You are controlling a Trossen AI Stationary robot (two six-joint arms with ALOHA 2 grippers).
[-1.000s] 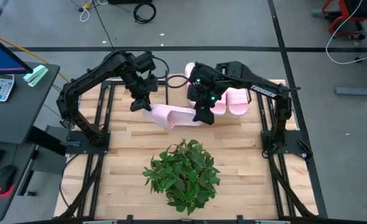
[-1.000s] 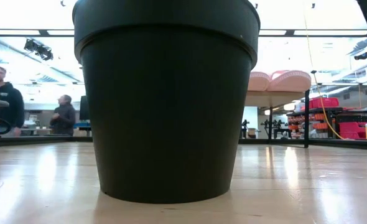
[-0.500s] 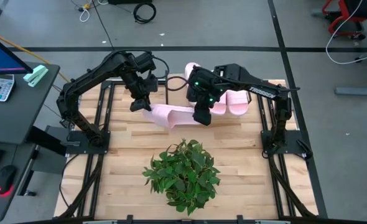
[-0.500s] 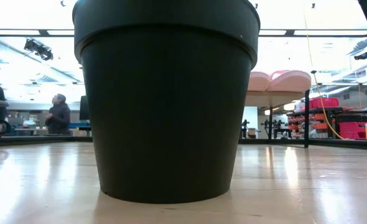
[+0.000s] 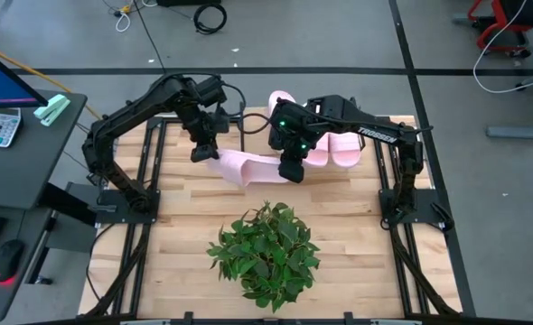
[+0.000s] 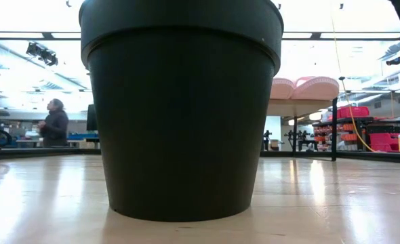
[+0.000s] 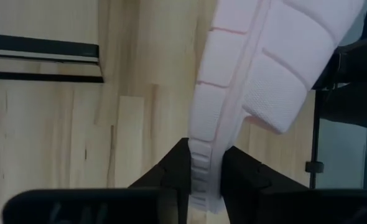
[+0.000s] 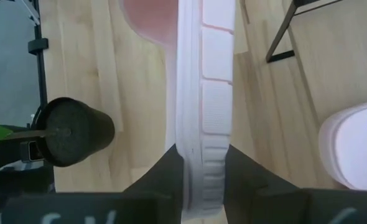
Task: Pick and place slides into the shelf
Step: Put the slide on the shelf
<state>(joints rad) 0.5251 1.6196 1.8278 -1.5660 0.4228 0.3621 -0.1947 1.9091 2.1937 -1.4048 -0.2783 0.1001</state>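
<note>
Pink foam slide [image 5: 248, 167] is held from both ends right now: left gripper [image 5: 203, 152] has its fingers starting to open on the sole edge at one end (left wrist view, slide [image 7: 233, 118] still between the fingers [image 7: 177, 165]), right gripper [image 5: 289, 170] clamped on the other end (right wrist view, slide [image 8: 202, 93] between fingers [image 8: 242, 165]). Held slide sits over the wooden tabletop [image 5: 357, 262], roughly 12 o'clock from the potted plant [image 5: 266, 253], with the shelf [image 5: 375, 135] at about 2 o'clock from it. At least two more slides [image 5: 343, 149] already sit on the shelf top, seen side by side in the low view [image 6: 305, 88] behind the black pot [image 6: 180, 108]; another pink one [image 5: 280, 97] pokes out at 12 o'clock behind the right arm, can't tell what it rests on. Risks as I see it: two arms on one soft part, so any mismatch in motion bends or tears the foam, or it pops out of the shallower grip. If one side lets go late, the slide swings and clips the shelf leg [image 8: 280, 37] or knocks the pair already placed. Arms are also close together, collision margin looks thin.
</note>
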